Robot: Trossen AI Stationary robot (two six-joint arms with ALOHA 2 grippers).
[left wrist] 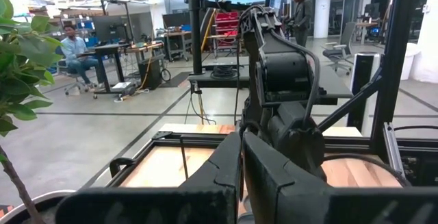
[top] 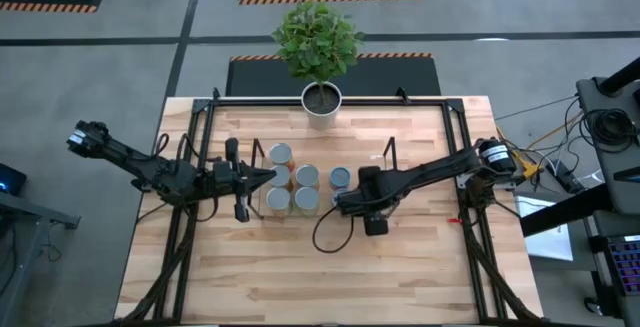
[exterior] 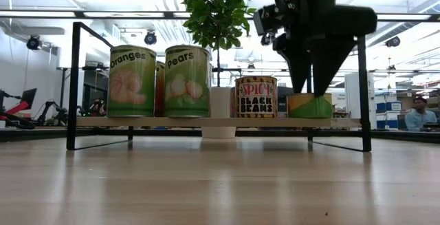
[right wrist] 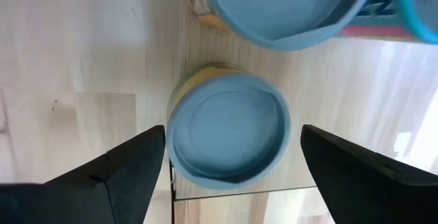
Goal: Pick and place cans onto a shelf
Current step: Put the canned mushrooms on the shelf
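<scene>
High view: the left gripper (top: pixel 268 176) rests with fingers closed and empty at the shelf's (top: pixel 388 151) left end, beside the clustered cans (top: pixel 292 189). Further right, the right gripper (top: pixel 338 202) hangs above the shelf with fingers spread, clear on both sides of a short round can (right wrist: pixel 227 129) with a smooth lid, standing on the light wood board.

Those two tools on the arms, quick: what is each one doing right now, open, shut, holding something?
Left tool: closed, holding nothing, beside the cans.
Right tool: open, fingers either side of a short can on the shelf, not gripping.
</scene>
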